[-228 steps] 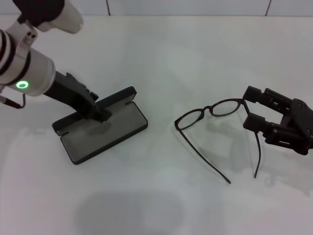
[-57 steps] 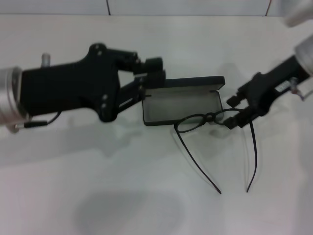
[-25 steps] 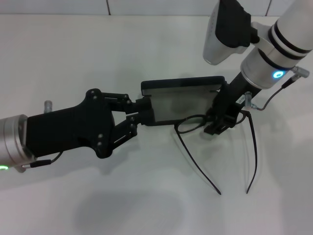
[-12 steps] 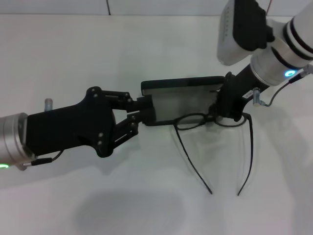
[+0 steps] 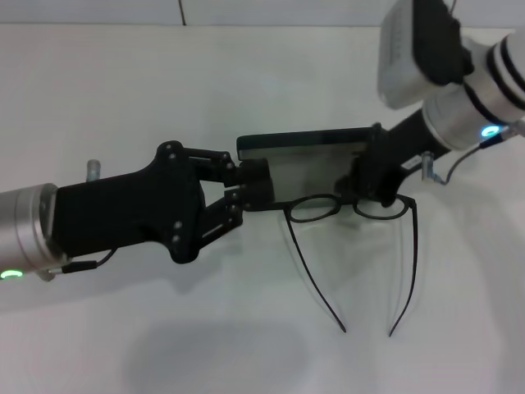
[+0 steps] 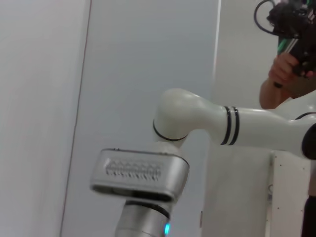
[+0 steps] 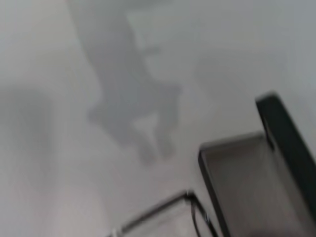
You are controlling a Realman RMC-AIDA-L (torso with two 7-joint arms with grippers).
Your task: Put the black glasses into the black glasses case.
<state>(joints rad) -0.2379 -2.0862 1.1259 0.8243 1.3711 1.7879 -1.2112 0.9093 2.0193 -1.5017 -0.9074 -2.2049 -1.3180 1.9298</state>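
White table under everything, seen from the head camera. Largest on it: left arm, reaching in from the left, with left gripper well above the left short end of the case. Not a steadying hold. Case lying open, long axis running left to right across the table, lid standing up along the far edge, grey tray facing up.

On the other side, right arm coming down from the upper right, right gripper set at the right end of the case and over the right lens. Appears to be grasping the glasses at the frame near the bridge, though the fingertips are partly hidden behind the black body, so not fully certain.

Glasses just in front of the case, on the side near to the robot: front of the frame parallel to the long side of the case, left lens overlapping the near rim, both temples unfolded and pointing toward the robot, well out of the case. Whether frame rests on rim or hangs slightly above, impossible to tell.

Key relation for the coming move: tray lies straight beyond the frame, away from the robot, axes already matching. Probably only a short carry away from the robot and then lowering needed; open temples likely to stick out over the near rim.

Right wrist view: blurred corner of the case and a piece of frame beside it.
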